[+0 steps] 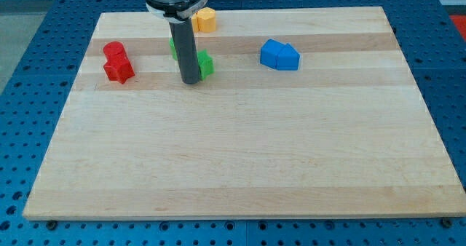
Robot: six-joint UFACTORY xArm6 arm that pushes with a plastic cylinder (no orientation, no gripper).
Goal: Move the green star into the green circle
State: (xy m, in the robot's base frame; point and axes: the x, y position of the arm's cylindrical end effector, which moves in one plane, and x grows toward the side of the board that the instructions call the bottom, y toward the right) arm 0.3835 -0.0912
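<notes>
My tip (pixel 191 80) rests on the board in the upper left part of the view. A green block (pixel 207 64) sits right against the rod's right side, partly hidden; it looks like the star. A sliver of a second green block (pixel 173 48) shows at the rod's left edge, slightly higher in the view. The rod hides most of it, so I cannot make out its shape. The rod stands between the two green blocks, and I cannot tell whether they touch each other.
Two red blocks (pixel 117 62) sit together at the view's left, one above the other. A yellow block (pixel 206 19) lies near the board's top edge, behind the arm. Two blue blocks (pixel 280 55) sit side by side to the right of the green ones.
</notes>
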